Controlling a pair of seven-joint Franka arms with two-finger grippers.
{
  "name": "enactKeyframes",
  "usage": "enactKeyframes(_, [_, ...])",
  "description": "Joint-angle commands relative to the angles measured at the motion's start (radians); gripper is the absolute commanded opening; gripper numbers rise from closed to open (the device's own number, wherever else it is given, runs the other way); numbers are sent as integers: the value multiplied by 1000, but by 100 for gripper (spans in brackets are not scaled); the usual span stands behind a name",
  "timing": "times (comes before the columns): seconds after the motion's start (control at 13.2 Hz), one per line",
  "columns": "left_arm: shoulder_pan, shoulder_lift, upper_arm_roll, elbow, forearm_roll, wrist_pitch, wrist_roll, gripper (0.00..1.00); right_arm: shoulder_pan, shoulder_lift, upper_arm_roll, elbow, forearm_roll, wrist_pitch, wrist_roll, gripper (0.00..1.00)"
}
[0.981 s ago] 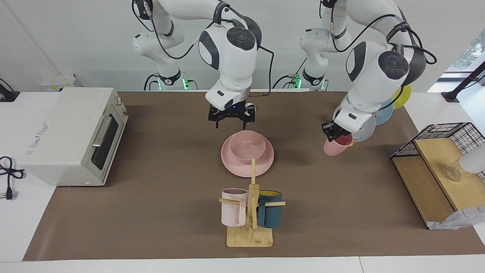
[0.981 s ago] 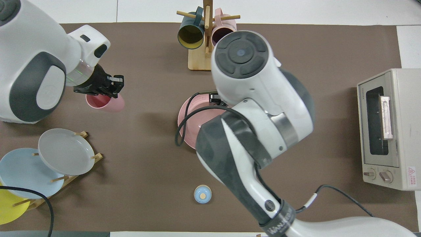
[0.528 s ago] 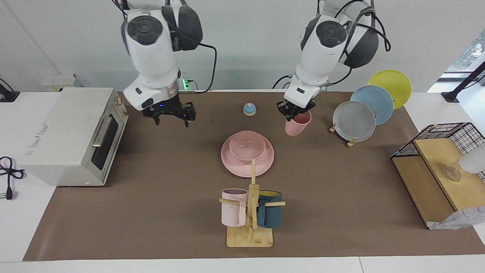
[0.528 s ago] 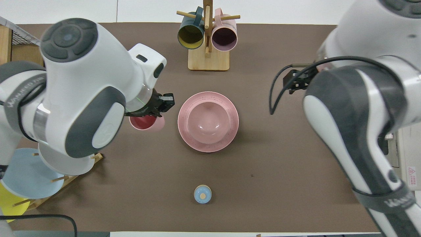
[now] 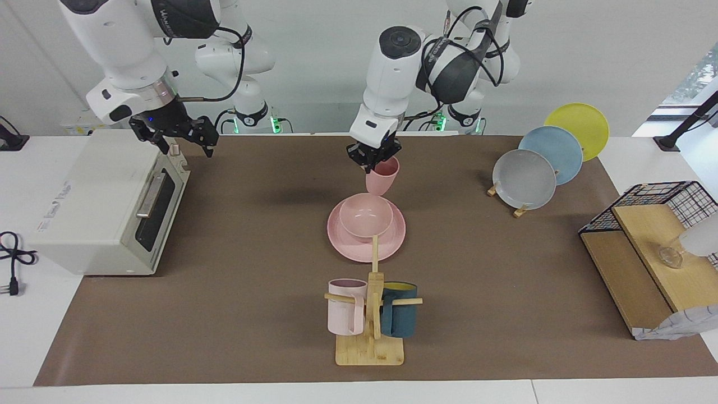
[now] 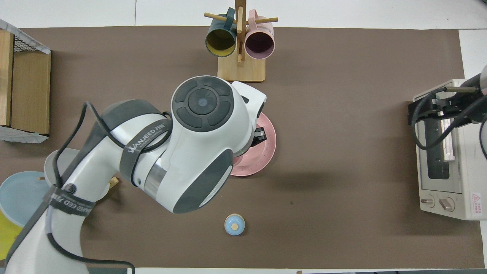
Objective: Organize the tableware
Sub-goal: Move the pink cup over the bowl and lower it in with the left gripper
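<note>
The left gripper (image 5: 374,160) has its jaws closed on the rim of the pink cup (image 5: 382,175), hanging upright over the bowl (image 5: 366,215), which sits in the plate (image 5: 392,238), probably for nesting. The right gripper (image 5: 175,134) is moving over the toaster oven (image 5: 101,202), jaws spread and empty.

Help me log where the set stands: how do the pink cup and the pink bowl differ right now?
The pink cup hangs in the air, gripped at its rim by the left gripper; the pink bowl rests on the pink plate. The cup is narrow, tapered and slightly tilted; the bowl is wide, shallow and level. Both are the same matte pink, without handles.
</note>
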Motion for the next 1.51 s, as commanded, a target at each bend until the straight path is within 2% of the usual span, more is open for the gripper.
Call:
enactKeyframes(0.0, [-30, 49, 18, 3, -1, 40, -52, 0, -13, -52, -33, -57, 22, 13, -29, 100])
enactKeyframes(0.3, [-46, 136, 24, 45, 18, 58, -66, 0, -16, -88, -76, -84, 22, 24, -20, 100])
enactKeyframes(0.53, [-46, 150, 24, 60, 42, 63, -65, 0, -17, -99, -76, -98, 22, 15, -24, 100])
enactKeyframes(0.75, [-47, 196, 24, 59, 80, 113, -65, 0, -16, -96, -60, -98, 45, 39, -65, 100])
enactKeyframes(1.36, [-40, 196, 24, 45, 99, 158, -59, 0, -17, -92, -3, -94, 42, 42, -63, 100])
enactKeyframes(1.43, [-40, 196, 24, 30, 99, 181, -59, 14, -19, -90, -3, -89, 45, 56, -64, 100])
